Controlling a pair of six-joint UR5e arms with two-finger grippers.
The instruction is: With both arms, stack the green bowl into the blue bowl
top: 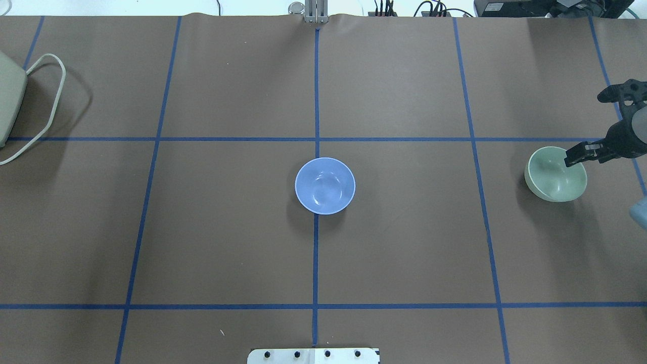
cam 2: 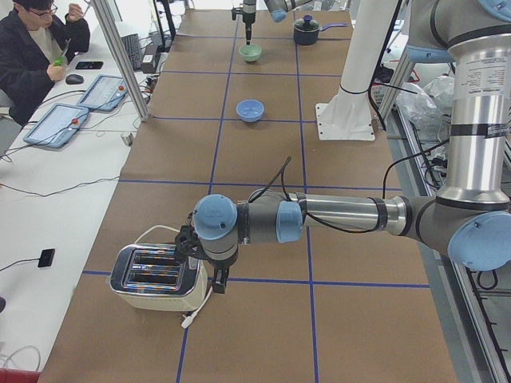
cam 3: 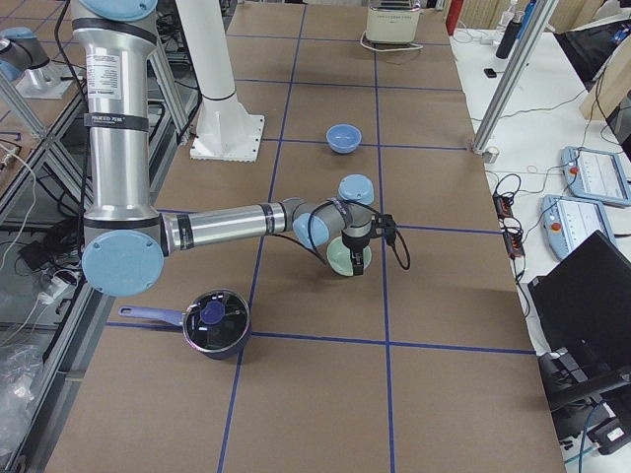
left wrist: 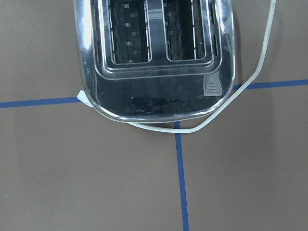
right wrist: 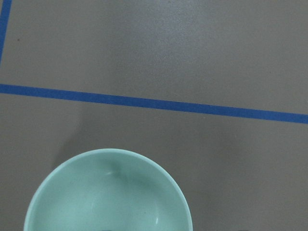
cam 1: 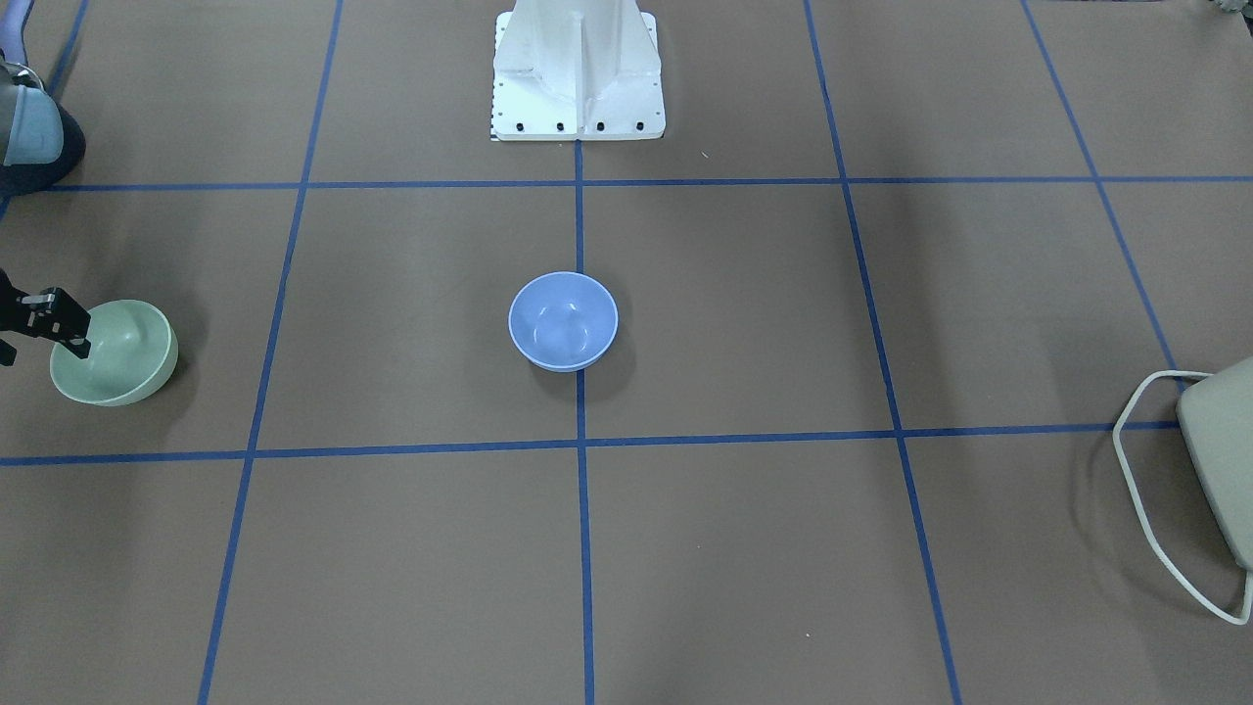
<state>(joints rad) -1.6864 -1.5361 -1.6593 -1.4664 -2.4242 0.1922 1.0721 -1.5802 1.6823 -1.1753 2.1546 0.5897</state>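
Note:
The green bowl [top: 548, 182] stands upright at the table's right end; it also shows in the front view [cam 1: 122, 357] and at the bottom of the right wrist view [right wrist: 108, 192]. The blue bowl [top: 324, 185] stands empty at the table's centre [cam 1: 563, 321], far from the green one. My right gripper [top: 581, 154] hangs over the green bowl's outer rim, one finger [cam 1: 76, 341] above the bowl, and it looks open. My left gripper [cam 2: 217, 286] hovers over a toaster at the other end; I cannot tell if it is open.
A chrome toaster [left wrist: 154, 57] with a white cord [top: 50, 96] sits at the table's left end. A dark pot [cam 3: 215, 320] stands near the right arm. The white robot base [cam 1: 578, 69] is at the near middle edge. An operator [cam 2: 32, 48] sits beside the table.

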